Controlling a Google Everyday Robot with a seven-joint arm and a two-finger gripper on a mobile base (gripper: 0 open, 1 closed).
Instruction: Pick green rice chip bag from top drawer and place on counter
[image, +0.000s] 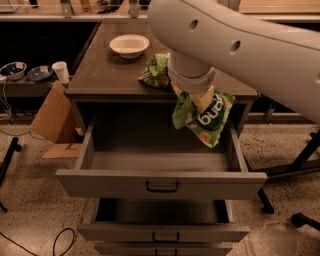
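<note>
The green rice chip bag (206, 119) hangs tilted in the air above the right part of the open top drawer (160, 182), level with the counter's front edge. My gripper (199, 98) is shut on the bag's top, under the big white arm that fills the upper right. The counter (110, 70) lies behind the drawer. The drawer's inside shows nothing else in it.
A white bowl (129, 45) stands at the back of the counter. A darker green leafy bag (156, 71) lies near the counter's middle, just left of my arm. A lower drawer (162, 231) is partly open. A cardboard box (50, 117) and a white cup (61, 71) are at the left.
</note>
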